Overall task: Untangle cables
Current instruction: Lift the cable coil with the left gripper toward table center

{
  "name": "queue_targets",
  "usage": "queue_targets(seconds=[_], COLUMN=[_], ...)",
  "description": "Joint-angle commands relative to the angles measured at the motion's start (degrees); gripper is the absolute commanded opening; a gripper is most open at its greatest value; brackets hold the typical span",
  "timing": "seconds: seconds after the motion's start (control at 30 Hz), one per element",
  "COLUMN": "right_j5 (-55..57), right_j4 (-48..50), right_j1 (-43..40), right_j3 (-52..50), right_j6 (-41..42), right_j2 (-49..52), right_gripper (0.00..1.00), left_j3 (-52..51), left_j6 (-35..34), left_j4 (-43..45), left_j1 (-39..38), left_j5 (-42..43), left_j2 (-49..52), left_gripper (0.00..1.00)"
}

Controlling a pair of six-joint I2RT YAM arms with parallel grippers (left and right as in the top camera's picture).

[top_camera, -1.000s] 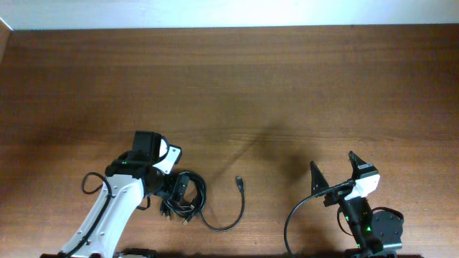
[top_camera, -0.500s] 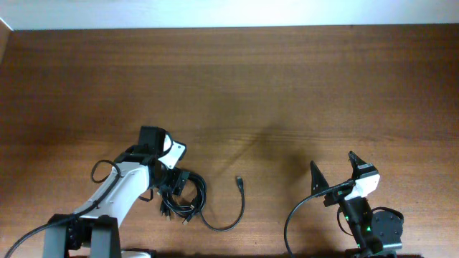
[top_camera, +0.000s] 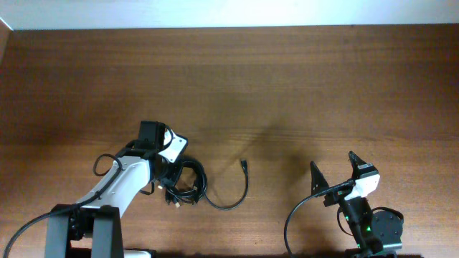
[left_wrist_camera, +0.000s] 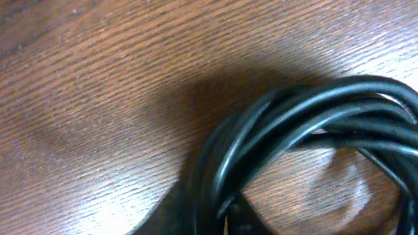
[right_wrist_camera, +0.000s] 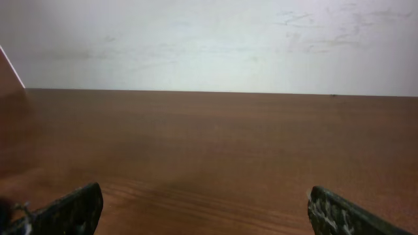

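The cables (top_camera: 189,185) are a bundle of thin black cords coiled on the wooden table at lower left. One loose strand curves right and ends in a small plug (top_camera: 244,165). My left gripper (top_camera: 173,176) sits on the left side of the bundle. In the left wrist view the glossy cords (left_wrist_camera: 307,111) arc close to the camera and run down between the dark jaws of the left gripper (left_wrist_camera: 222,222), which are closed round them. My right gripper (top_camera: 333,163) stands at lower right, far from the cables. Its fingers (right_wrist_camera: 72,210) are spread wide with nothing between them.
A thicker black wire (top_camera: 294,215) loops from the right gripper. Another loop (top_camera: 104,166) hangs off the left arm. Bare wooden table (top_camera: 287,79) stretches to the white wall at the back.
My left gripper has closed on the cable bundle and shifted slightly away from the front edge. The bundle and the loose plug end have moved the same way. The right arm has not moved.
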Motion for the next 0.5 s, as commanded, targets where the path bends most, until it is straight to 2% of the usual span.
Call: queue_targets(seconds=[0.0,0.13,0.27,0.4,0.47], right_j5=[0.52,0.52,0.52,0.55,0.55], right_j4=[-0.15,-0.15,-0.15,-0.15,-0.15], right_j1=[-0.37,-0.37,-0.37,-0.37,-0.37], right_j3=[-0.52,-0.52,-0.52,-0.52,-0.52], right_j6=[0.02,0.02,0.02,0.02,0.02], right_j2=[-0.2,-0.2,-0.2,-0.2,-0.2], right_gripper=[0.99,0.99,0.99,0.99,0.99], left_j3=[-2.43,3.37,6.03,7.98,9.38], left_j6=[-0.9,-1.07,-0.81,3.43,9.81], left_j4=[-0.57,-6.97,-8.37,-7.89,-7.85], left_j1=[-0.13,-0.13,-0.13,-0.13,-0.13], left_j5=[3.52,15.17,19.08,19.15,22.99], left_j2=[3.34,3.28,3.15,1.64,-0.52], left_gripper=[0.0,0.0,0.0,0.0,0.0])
